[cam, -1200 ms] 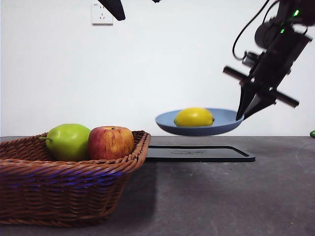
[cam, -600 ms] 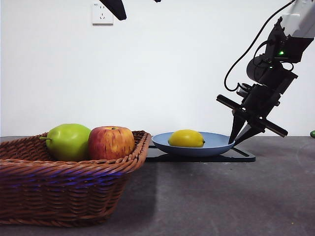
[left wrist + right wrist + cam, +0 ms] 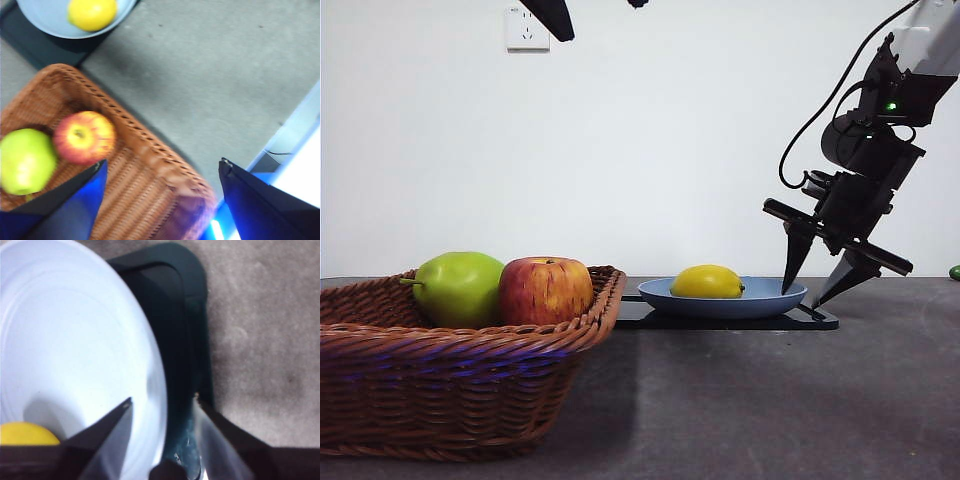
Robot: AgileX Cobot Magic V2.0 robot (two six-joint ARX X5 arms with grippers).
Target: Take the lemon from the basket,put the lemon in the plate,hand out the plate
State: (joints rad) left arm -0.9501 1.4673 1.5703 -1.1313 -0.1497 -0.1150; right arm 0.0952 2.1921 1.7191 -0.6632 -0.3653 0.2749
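Observation:
The yellow lemon [image 3: 707,282] lies in the blue plate [image 3: 770,300], which rests flat on the black tray [image 3: 665,316]. My right gripper [image 3: 802,296] is open at the plate's right rim, one jaw over the plate and one outside it. The right wrist view shows the plate [image 3: 75,340], the lemon's edge [image 3: 25,434] and the open gripper [image 3: 162,398] astride the rim. The wicker basket [image 3: 440,380] stands near left. My left gripper [image 3: 162,162] is open and empty high above the basket [image 3: 150,165]. The left wrist view also shows the lemon [image 3: 92,12].
A green pear-like fruit [image 3: 458,288] and a red-yellow apple [image 3: 545,290] lie in the basket. A small green thing [image 3: 954,271] shows at the right edge. A wall socket [image 3: 527,28] is on the white wall behind.
The plate with the lemon came down from the air onto the black tray. My right gripper then opened and let go of the rim; the plate settled flat.

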